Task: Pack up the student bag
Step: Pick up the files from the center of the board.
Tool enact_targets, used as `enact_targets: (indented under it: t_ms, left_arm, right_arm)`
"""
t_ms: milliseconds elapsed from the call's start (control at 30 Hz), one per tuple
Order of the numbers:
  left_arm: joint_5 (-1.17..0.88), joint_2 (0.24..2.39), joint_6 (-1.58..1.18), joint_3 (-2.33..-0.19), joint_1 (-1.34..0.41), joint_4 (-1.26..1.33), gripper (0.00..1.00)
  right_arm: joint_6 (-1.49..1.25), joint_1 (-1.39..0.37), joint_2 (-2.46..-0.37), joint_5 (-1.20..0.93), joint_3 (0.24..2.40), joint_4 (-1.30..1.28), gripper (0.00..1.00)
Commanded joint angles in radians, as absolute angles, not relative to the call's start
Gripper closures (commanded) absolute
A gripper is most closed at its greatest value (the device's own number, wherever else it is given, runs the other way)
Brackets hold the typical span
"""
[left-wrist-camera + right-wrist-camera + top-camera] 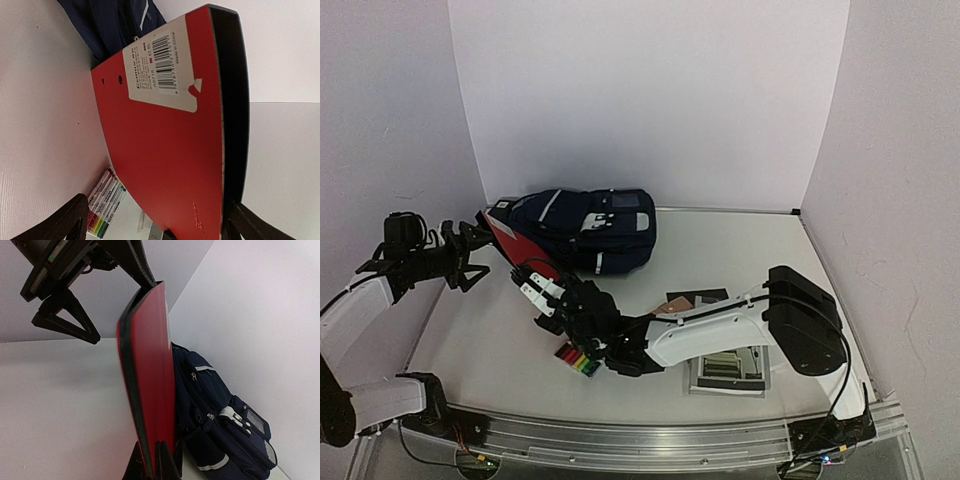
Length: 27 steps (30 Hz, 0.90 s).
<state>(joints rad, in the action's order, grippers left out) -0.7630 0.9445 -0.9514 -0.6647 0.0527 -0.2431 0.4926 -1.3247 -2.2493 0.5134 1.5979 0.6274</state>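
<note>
Right gripper (155, 462) is pinched shut on the near edge of the red folder (150, 375), keeping it upright, probably so it can slide edgewise into the student bag (585, 230), which lies at 11 o'clock on the table (740, 250). Left gripper (470, 255), at 9 o'clock, straddles the folder's far end, spread wide and gripping nothing

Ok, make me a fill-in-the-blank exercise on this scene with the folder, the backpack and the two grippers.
1. The right gripper is shut on a ___ folder.
2. The left gripper has its jaws ___ around the folder's other end.
3. The pack of markers lies on the ___, outside the navy backpack.
Missing words: red; open; table.
</note>
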Motion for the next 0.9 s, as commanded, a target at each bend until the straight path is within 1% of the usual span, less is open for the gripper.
enact_targets:
  t_ms: [0,200,400,467,567,800,867]
  left_arm:
    - [-0.736,0.869,-0.965,-0.706,0.044,-0.317,0.12]
    - [-0.614,0.744,-1.007,-0.709,0.043,-0.383,0.13]
    - [-0.577,0.693,-1.041,-0.724,0.043,-0.411,0.06]
    - [-0.583,0.708,-1.039,-0.73,0.044,-0.423,0.02]
    - [-0.633,0.773,-1.027,-0.723,0.044,-0.423,0.01]
    - [-0.753,0.913,-1.022,-0.711,0.043,-0.33,0.0]
    - [-0.784,0.95,-1.018,-0.715,0.043,-0.318,0.02]
  right_arm:
    - [0.456,-1.33,-2.287,0.486,1.64,0.622,1.0]
    - [0.451,-1.33,-2.292,0.497,1.65,0.616,1.0]
    - [0.447,-1.33,-2.298,0.498,1.652,0.613,1.0]
    - [0.445,-1.33,-2.297,0.496,1.652,0.614,1.0]
    - [0.446,-1.33,-2.292,0.479,1.65,0.613,1.0]
    - [0.477,-1.335,-2.293,0.45,1.646,0.616,1.0]
    - [0.493,-1.337,-2.301,0.455,1.655,0.615,1.0]
